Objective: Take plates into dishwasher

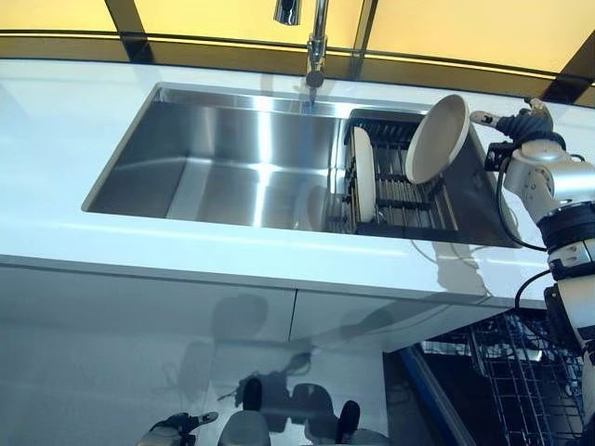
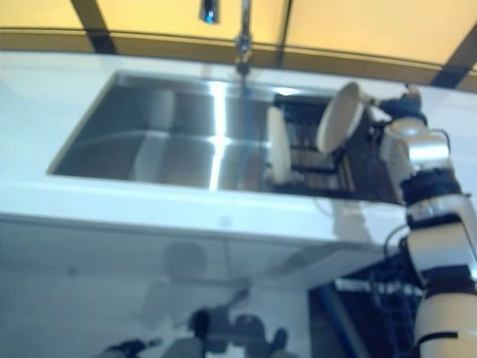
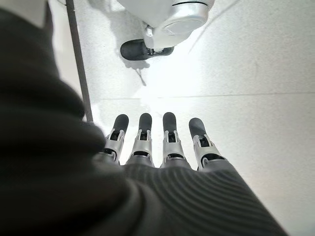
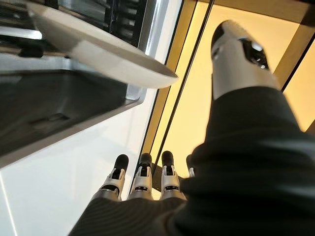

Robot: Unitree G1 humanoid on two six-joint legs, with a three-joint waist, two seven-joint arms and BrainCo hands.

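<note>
Your right hand (image 1: 521, 125) reaches beside a cream plate (image 1: 437, 139) tilted against the dark rack (image 1: 400, 190) in the sink (image 1: 232, 167); a second plate (image 1: 363, 174) stands upright in the rack's slots. From its wrist view the fingers (image 4: 141, 179) stretch straight, apart from the rim, holding nothing. Close thumb and fingers on the rim before lifting clear toward the dishwasher basket (image 1: 521, 372) below the counter (image 1: 232, 251). Your left hand (image 3: 162, 147) hangs idle, fingers straight, over the floor.

Right hand (image 4: 147, 182) raised, fingers straight; left hand (image 3: 162, 147) hangs low, relaxed.
</note>
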